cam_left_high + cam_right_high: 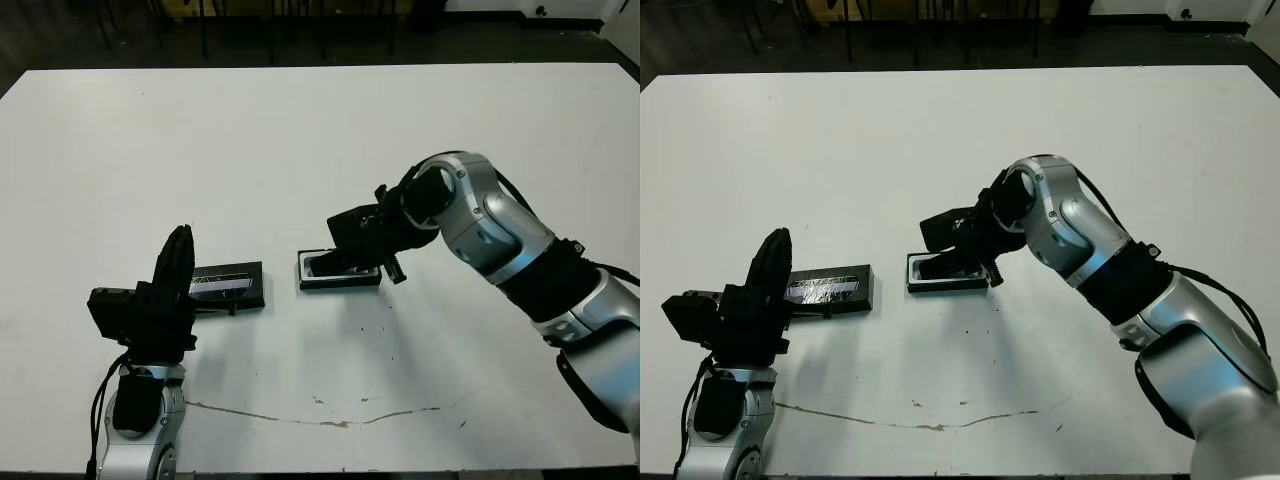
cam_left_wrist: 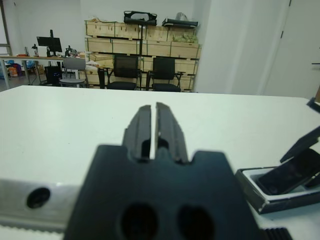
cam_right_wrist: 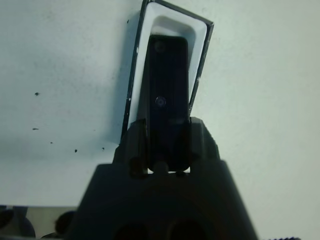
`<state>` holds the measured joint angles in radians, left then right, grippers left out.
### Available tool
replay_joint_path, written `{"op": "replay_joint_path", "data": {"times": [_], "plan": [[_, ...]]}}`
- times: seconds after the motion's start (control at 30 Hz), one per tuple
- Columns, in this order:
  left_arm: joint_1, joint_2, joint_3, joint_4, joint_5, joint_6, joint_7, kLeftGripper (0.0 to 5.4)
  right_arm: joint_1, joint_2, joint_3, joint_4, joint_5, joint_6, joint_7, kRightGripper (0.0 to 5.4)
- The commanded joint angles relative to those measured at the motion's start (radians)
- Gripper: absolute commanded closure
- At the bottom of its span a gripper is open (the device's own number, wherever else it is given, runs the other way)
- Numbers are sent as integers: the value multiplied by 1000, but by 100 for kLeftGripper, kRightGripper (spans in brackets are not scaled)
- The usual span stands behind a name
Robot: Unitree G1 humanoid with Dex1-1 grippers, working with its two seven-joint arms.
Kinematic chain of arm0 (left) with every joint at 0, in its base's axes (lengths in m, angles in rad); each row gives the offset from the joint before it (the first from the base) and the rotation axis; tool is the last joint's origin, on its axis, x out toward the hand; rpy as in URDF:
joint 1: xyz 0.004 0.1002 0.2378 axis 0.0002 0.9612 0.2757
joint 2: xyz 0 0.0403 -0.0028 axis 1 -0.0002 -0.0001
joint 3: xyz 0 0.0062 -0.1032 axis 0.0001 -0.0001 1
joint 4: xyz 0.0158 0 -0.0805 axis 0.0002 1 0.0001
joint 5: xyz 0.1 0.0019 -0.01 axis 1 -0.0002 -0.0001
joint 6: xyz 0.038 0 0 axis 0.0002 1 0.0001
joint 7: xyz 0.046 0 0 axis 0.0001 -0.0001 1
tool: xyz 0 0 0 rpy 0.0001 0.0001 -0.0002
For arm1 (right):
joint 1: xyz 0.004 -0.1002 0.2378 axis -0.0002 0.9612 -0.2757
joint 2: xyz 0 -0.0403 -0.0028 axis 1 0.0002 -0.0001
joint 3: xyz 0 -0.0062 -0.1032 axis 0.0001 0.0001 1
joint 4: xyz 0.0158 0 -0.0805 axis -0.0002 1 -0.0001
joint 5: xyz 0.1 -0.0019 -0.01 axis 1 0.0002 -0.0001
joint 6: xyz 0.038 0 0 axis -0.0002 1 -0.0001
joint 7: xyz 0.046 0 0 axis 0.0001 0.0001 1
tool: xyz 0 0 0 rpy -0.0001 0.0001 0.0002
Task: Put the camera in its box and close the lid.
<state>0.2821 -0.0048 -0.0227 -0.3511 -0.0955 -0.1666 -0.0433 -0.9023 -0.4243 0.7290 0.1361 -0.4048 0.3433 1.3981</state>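
The box (image 1: 340,281), a shallow black tray with white lining, lies at the table's middle. My right gripper (image 3: 167,146) is shut on the camera (image 3: 168,85), a slim black bar. The bar's far end dips into the white lining (image 3: 172,26). In the left wrist view the camera (image 2: 292,172) leans tilted, its lower end in the box (image 2: 260,200) and its upper end raised. The lid (image 1: 228,285), a flat black panel with a silvery strip, lies left of the box. Beside the lid's left end, my left gripper (image 1: 178,262) points forward, shut and holding nothing.
A thin dark crack (image 1: 330,420) runs along the white table (image 1: 300,130) near its front edge, with dark specks beside it. Beyond the far edge stand chairs (image 2: 145,72) and stacked wooden crates (image 2: 142,40).
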Motion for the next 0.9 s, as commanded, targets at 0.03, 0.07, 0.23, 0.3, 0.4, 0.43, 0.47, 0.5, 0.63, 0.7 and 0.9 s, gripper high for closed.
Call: {"op": "replay_joint_path", "data": {"times": [0.03,0.07,0.23,0.3,0.4,0.43,0.47,0.5,0.63,0.7,0.9], "plan": [[41,-8,-4,2,17,24,15,540,46,34,57,3,20,-14,41,471],[40,-7,-5,4,18,22,16,540,44,37,59,4,20,-12,45,471],[40,-8,-8,8,20,17,21,540,40,52,54,13,45,-11,61,471],[40,-5,-9,13,13,8,15,540,40,56,57,10,42,-5,60,471],[44,-5,-10,9,7,18,15,540,37,64,60,3,40,16,64,471],[44,-4,-10,11,9,16,15,540,35,67,62,0,38,27,65,471],[44,-4,-10,13,12,13,16,540,32,71,63,1,39,37,68,471],[44,-4,-9,16,16,11,19,540,30,75,67,3,36,44,67,471],[44,-8,-6,20,18,11,25,540,36,84,75,9,34,54,51,471],[44,-9,-5,21,14,10,24,540,39,90,76,13,38,68,54,471],[45,-8,-7,28,30,-5,28,540,38,109,87,37,46,65,59,471]]}}
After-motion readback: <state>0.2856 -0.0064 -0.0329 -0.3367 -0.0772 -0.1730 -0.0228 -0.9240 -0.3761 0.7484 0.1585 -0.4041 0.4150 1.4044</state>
